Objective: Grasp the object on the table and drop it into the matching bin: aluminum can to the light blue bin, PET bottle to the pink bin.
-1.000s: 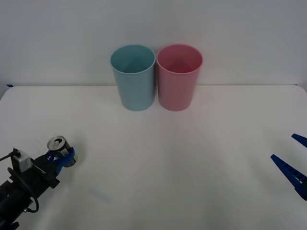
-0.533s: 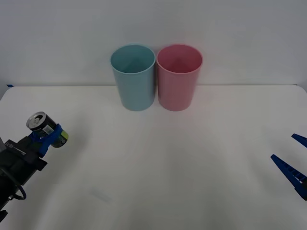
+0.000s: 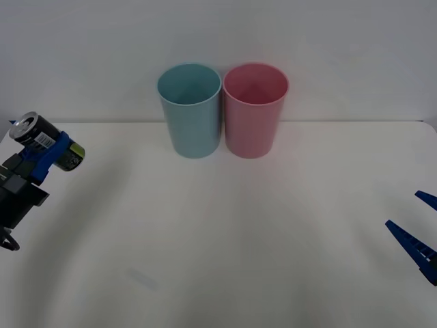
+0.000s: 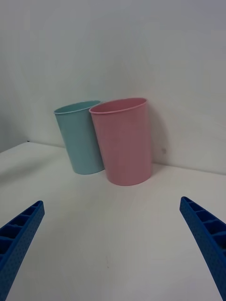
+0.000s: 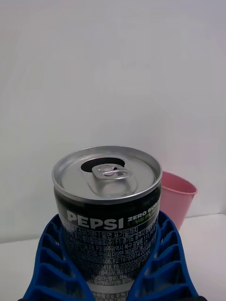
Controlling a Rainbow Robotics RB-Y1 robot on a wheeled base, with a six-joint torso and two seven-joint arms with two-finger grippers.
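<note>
Your left gripper (image 3: 46, 154) is clamped on the can (image 3: 42, 139), with the blue fingers (image 5: 52, 263) wrapped around both sides of its dark body. The can is held clear of the table (image 3: 225, 232), up at the far left edge of the front view, tilted so its silver top leans away from the bins. From the left wrist camera you see the can (image 5: 107, 207) head-on, the pull-tab top facing up, "PEPSI" printed across the front, and the rim of the pink bin (image 5: 179, 200) peeking out behind it. The blue bin (image 3: 190, 109) and the pink bin (image 3: 255, 109) stand upright at the back of the table, side by side and touching or nearly so, the blue one on the left. The can is well apart from both, off to the left of the blue bin. Your right gripper (image 3: 422, 232) hangs well above the table at its right edge, fingers spread apart with nothing between them. From its wrist camera you see the two bins ahead, the pink bin (image 4: 123, 141) in front of the blue bin (image 4: 80, 138).
</note>
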